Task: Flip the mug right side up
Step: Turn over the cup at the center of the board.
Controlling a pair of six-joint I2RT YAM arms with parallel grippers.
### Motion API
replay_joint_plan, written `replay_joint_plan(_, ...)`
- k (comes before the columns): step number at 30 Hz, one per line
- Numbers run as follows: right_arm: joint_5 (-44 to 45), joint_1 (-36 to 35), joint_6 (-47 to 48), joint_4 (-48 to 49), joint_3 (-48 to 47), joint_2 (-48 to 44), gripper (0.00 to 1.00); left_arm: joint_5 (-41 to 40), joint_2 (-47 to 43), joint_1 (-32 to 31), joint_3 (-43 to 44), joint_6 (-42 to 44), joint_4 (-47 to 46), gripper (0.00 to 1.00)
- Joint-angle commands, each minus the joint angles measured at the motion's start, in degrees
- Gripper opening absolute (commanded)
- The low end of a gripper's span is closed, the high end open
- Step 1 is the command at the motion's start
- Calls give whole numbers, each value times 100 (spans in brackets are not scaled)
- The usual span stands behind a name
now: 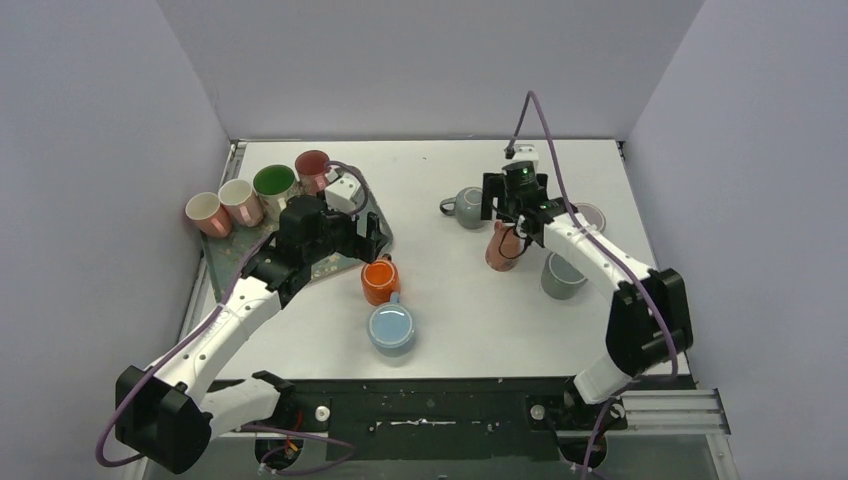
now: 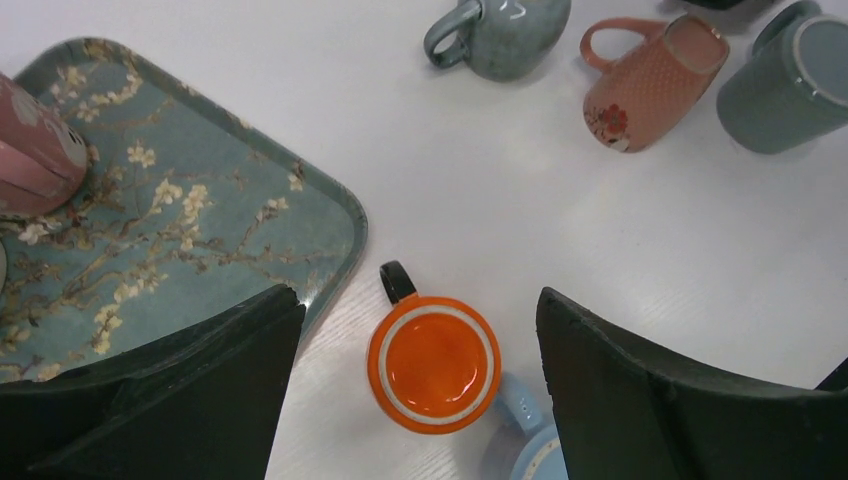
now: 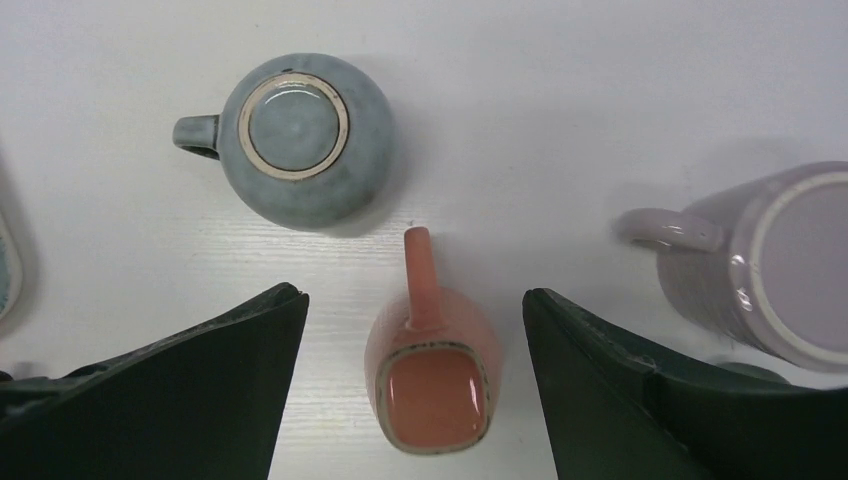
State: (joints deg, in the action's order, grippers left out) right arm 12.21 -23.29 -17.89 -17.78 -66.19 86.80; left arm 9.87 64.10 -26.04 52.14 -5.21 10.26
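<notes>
A salmon-pink mug [image 3: 432, 375] stands upside down on the white table, its square base up and its handle pointing away. My right gripper [image 3: 415, 295] hangs open above it, one finger on each side and a gap to each. In the top view that mug [image 1: 500, 248] sits just below the right gripper [image 1: 508, 225]. An orange mug [image 2: 433, 363] with a black handle stands upside down. Over it my left gripper [image 2: 417, 300] is open and holds nothing. The left gripper [image 1: 372, 232] is beside the tray's corner.
A blue-grey mug [image 3: 302, 140] and a lilac mug [image 3: 770, 265] stand base up near the pink one. A light blue mug [image 1: 391, 328] touches the orange one. The floral tray [image 2: 200, 200] on the left carries several upright mugs, among them a green one [image 1: 273, 183].
</notes>
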Motion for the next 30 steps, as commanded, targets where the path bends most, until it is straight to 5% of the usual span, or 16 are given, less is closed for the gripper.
replay_joint_plan(1,-833,291,267,-690,-687,833,81,-106,-202,29,-214,45,-145,85)
replay_joint_plan(11,-2303,195,625,-1256,-791,1469,76,-90,-330,31,-271,389,-16,85)
replay_joint_plan(18,-1962,-389,731,-1518,-647,1187,81,-311,-285,29,-319,476,-17,85)
replay_joint_plan(30,-2021,-468,844,-1676,-570,1054,32,-748,-335,38,-373,658,-3,85)
